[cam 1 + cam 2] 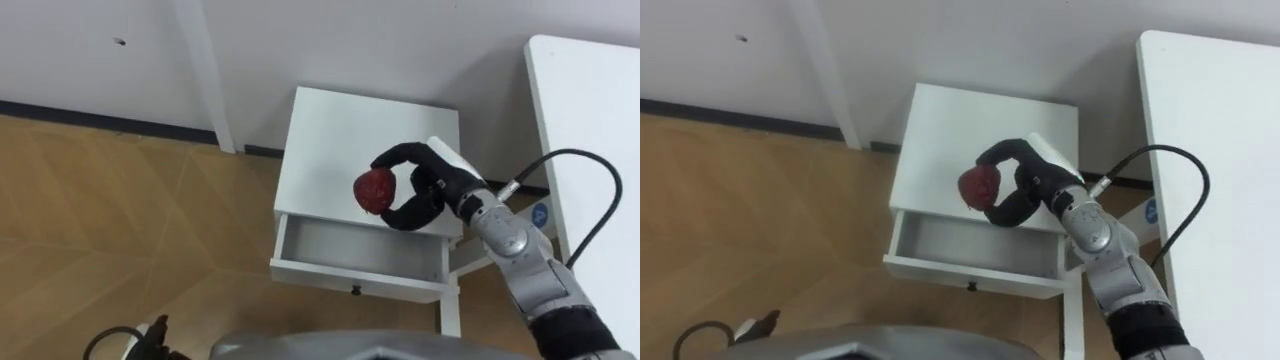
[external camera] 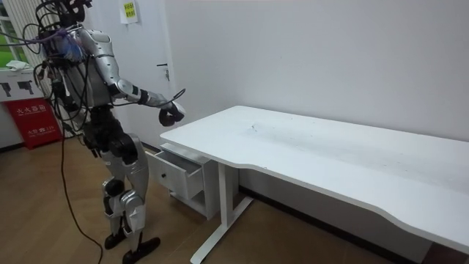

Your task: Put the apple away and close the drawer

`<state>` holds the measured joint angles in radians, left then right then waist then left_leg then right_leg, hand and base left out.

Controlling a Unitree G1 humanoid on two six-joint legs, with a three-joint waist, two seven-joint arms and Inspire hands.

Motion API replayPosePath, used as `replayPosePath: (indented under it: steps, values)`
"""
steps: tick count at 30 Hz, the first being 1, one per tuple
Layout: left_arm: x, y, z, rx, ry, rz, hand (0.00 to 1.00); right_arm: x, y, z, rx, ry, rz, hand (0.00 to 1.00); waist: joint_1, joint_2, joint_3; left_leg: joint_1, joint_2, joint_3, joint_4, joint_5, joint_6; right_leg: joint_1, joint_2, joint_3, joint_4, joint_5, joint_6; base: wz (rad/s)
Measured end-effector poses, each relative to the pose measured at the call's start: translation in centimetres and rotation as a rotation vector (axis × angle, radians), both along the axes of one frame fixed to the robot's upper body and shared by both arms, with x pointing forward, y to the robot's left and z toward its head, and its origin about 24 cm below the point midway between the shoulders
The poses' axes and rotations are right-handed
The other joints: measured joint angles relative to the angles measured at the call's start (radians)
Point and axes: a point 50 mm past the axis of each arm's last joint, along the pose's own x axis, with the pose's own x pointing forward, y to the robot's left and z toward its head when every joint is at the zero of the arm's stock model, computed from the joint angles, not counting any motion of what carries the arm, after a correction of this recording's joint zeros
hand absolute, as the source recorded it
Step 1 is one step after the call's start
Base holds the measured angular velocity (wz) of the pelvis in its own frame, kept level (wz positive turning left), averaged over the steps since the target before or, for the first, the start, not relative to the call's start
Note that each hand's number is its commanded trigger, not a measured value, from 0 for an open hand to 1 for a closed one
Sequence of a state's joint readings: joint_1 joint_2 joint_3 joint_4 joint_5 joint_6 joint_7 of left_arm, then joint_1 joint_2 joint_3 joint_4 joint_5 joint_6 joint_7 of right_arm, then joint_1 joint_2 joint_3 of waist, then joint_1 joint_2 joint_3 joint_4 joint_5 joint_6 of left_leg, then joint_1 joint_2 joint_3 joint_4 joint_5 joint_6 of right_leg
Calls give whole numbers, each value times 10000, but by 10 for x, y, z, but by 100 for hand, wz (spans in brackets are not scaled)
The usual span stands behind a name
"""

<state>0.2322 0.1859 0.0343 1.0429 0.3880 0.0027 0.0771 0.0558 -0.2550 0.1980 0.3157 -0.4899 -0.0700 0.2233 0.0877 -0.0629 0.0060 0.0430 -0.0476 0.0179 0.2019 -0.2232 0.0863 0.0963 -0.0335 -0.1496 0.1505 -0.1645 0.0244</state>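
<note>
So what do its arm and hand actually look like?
The right hand has black fingers and a white plate on its back. The forearm is silver-grey metal in rounded segments, and a black cable loops out from the wrist.

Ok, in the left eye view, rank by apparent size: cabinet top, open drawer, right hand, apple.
Largest first: cabinet top, open drawer, right hand, apple. The hand, nearer the camera, looks inflated.

White wall (image 1: pixel 400 40), herringbone wood floor (image 1: pixel 100 200), long white desk (image 2: pixel 330 154)
</note>
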Motion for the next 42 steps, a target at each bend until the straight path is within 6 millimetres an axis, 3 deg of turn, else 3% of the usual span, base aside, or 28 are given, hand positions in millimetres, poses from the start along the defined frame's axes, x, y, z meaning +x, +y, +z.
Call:
replayPosePath:
  steps: [1,3,21,33,37,42]
  values:
    - [0,0,0,-9,-1,4,0,-1,2,0,-172,-11,134,29,6,-6,4,-14,1,-15,15,0,0,0,0,-33,0,0,0,3]
    - [1,-1,0,-33,-13,8,0,-2,5,-1,-238,47,309,0,14,-8,2,-16,2,10,29,0,-1,1,0,-59,0,0,0,2]
    - [11,-7,-1,-185,-216,7,0,-19,6,-20,-237,1153,453,0,5,24,24,1,-1,-29,28,0,0,11,-6,-152,-3,0,0,1]
    - [2,-6,-3,-184,139,104,0,-24,1,-27,-154,1508,94,0,-59,70,62,-12,-1,-44,9,0,0,21,-9,-168,-3,0,0,0]
    - [0,-6,-3,-140,179,126,0,-29,-6,-36,388,1839,-735,0,-92,56,33,-24,-6,-78,23,0,0,23,-31,-296,-1,0,0,2]
    - [-14,-2,-3,87,340,490,0,-62,-39,-72,731,3331,-3550,0,-341,65,-39,168,-45,-235,82,1,6,284,-138,-474,-1,0,1,12]
